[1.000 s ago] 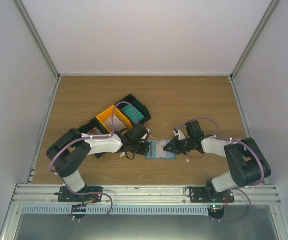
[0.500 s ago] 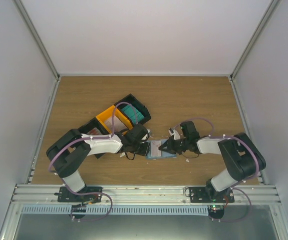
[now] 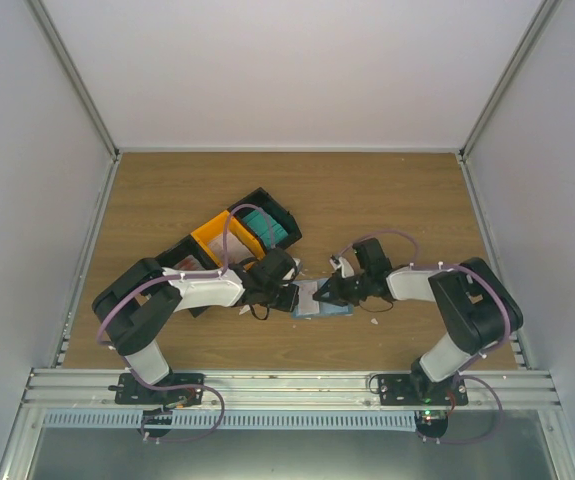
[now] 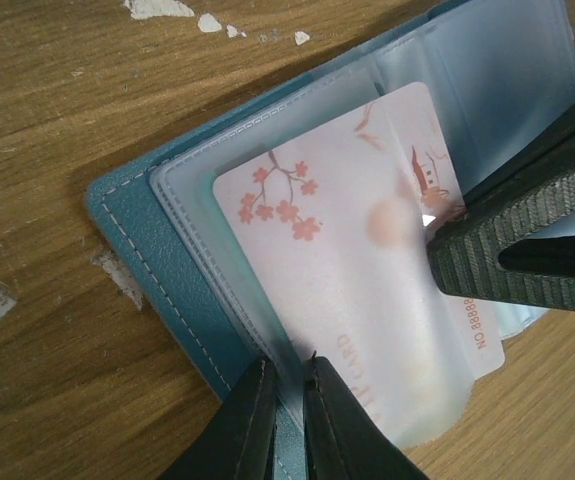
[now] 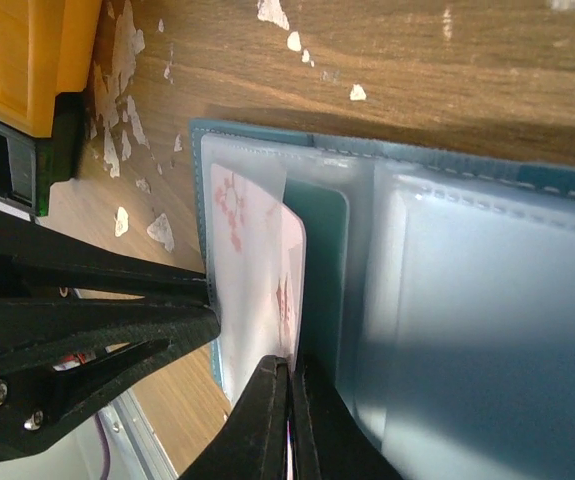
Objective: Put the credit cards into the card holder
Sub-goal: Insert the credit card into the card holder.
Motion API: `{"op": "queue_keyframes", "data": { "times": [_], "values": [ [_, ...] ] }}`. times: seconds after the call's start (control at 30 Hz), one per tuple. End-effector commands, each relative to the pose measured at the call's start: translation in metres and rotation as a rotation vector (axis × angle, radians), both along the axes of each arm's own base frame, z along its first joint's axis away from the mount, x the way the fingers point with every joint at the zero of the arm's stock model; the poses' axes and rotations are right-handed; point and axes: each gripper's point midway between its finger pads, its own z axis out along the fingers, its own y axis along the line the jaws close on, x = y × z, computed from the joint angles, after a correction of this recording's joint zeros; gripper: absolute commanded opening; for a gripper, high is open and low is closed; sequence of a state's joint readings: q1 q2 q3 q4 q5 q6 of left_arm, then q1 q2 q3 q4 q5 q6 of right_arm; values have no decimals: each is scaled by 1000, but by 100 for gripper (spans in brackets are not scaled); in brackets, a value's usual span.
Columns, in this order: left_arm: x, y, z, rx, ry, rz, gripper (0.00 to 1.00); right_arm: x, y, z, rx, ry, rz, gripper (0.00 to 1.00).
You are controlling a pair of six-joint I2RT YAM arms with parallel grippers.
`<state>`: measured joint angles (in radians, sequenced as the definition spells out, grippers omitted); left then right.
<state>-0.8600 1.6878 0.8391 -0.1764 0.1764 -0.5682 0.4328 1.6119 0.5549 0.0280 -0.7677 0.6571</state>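
The card holder lies open on the table between both arms, with a blue cover and clear sleeves. A white credit card with red blossoms sits partly inside a sleeve, its right end sticking out. My right gripper is shut on that card's edge. My left gripper pinches the holder's near sleeve edge between almost closed fingers. In the top view the left gripper and right gripper meet over the holder. Teal cards lie in the bin.
A black-and-orange bin stands just behind my left arm, its orange wall close to the holder. Small white scraps litter the wood around the holder. Grey walls enclose the table on three sides.
My right gripper has moved left with the card, carrying it further over the holder toward my left gripper. The left gripper stays at the holder's left edge.
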Motion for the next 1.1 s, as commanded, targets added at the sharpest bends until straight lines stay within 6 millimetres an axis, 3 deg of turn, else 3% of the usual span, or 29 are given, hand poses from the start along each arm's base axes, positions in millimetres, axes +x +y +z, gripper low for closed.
{"op": "queue_keyframes", "data": {
  "times": [0.0, 0.2, 0.37, 0.63, 0.83, 1.07],
  "values": [
    [-8, 6, -17, 42, 23, -4, 13, -9, -4, -22, -99, 27, 26, 2],
    [-7, 4, -14, 44, 16, -16, 13, -7, -4, -24, -128, 13, 30, 4],
    [-1, 6, 1, 60, -26, -27, 18, 3, -17, -10, -221, -50, -9, 13],
    [15, 4, 49, 68, -135, -37, 31, 27, -35, 36, -327, -199, -86, 40],
    [29, 9, 93, 77, -238, -30, 47, 35, -36, 62, -343, -285, -98, 45],
    [46, 42, 133, 141, -318, 27, 56, 36, -19, 81, -305, -353, -78, 48]
  ]
}}
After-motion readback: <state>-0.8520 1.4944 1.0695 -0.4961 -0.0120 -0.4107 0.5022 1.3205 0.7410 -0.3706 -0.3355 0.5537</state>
